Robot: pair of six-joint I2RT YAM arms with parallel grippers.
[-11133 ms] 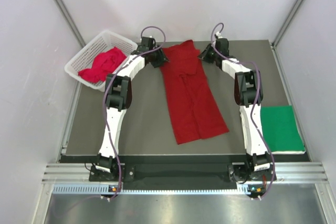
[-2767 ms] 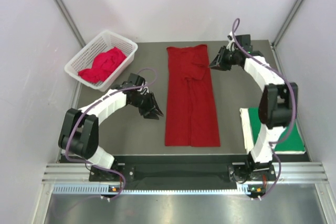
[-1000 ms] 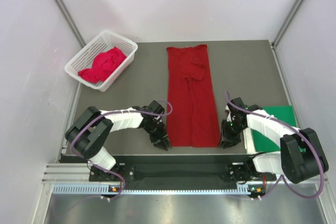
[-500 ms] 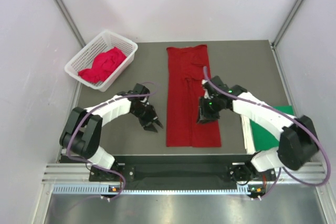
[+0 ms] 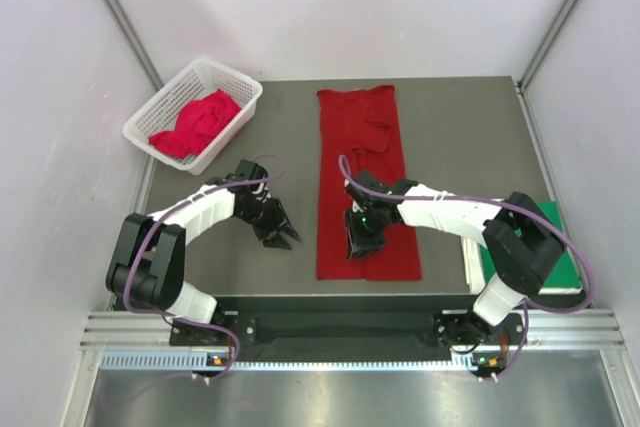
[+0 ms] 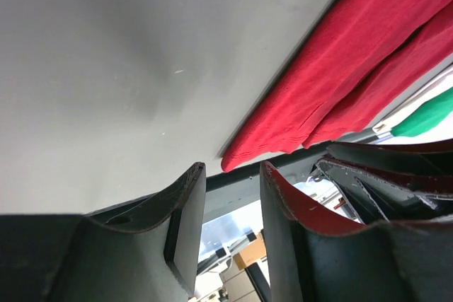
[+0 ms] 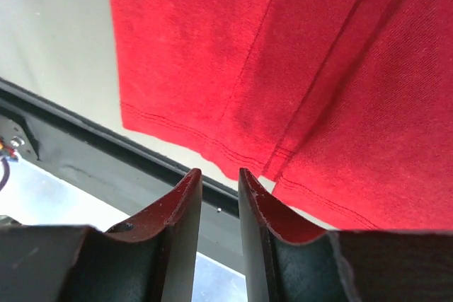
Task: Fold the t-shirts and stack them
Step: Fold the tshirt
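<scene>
A dark red t-shirt lies as a long narrow strip down the middle of the grey table. My right gripper hovers over its near left part; in the right wrist view the gripper stands slightly open and empty above the shirt's hem. My left gripper sits on bare table left of the shirt, open with nothing between its fingers. The shirt's near corner shows just beyond them. A pinkish red t-shirt is bunched in the basket. A green t-shirt lies folded at the right.
The white lattice basket stands at the back left corner. The green shirt rests on a white board at the table's right edge, partly hidden by my right arm. The black front rail runs just beyond the red shirt's hem.
My right gripper has swung from the shirt's near right corner across to its near left part. My left gripper has backed away leftward from the near left corner.
</scene>
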